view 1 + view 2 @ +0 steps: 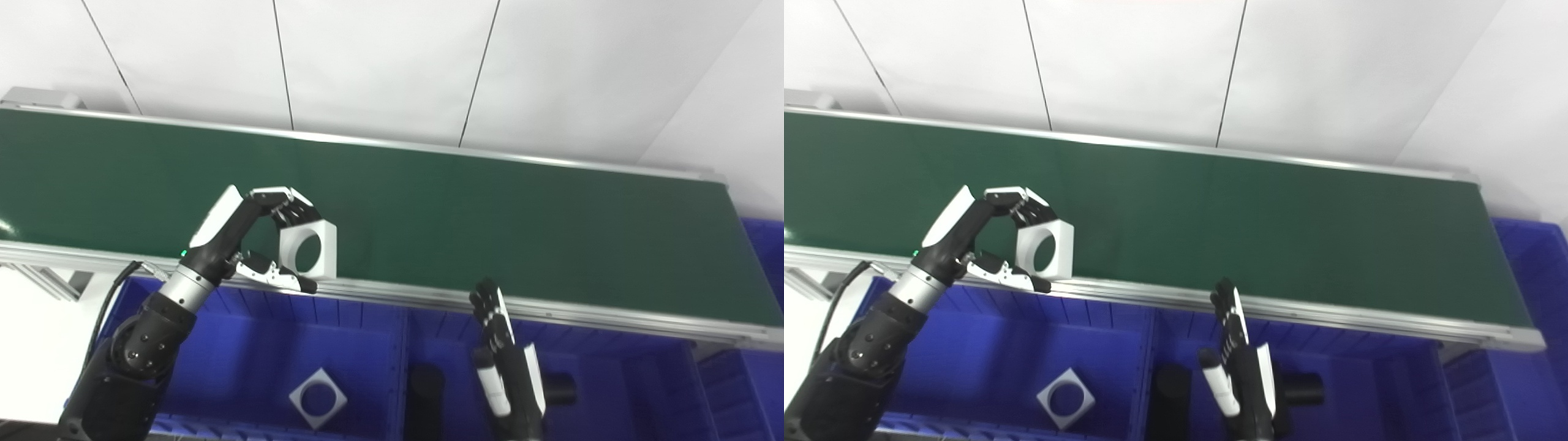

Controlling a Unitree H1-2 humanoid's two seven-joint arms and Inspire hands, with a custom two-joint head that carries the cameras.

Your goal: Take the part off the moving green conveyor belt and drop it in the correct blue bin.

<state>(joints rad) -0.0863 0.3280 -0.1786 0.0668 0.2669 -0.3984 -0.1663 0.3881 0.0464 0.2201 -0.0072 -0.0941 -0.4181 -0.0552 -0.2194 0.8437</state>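
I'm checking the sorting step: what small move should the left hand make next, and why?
Probably carry the white square part, pinched in the left hand at the belt's near edge, back over the left blue bin, where a matching white square part already lies.

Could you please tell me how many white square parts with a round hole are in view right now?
2: one white square part with a round hole stands at the green conveyor belt's near edge in the left hand; another lies in the left blue bin.

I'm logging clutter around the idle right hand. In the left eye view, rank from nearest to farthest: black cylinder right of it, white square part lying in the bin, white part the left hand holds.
1. Black cylinder, beside the right hand.
2. Binned white part, lower left.
3. Held white part, upper left, at the belt edge.
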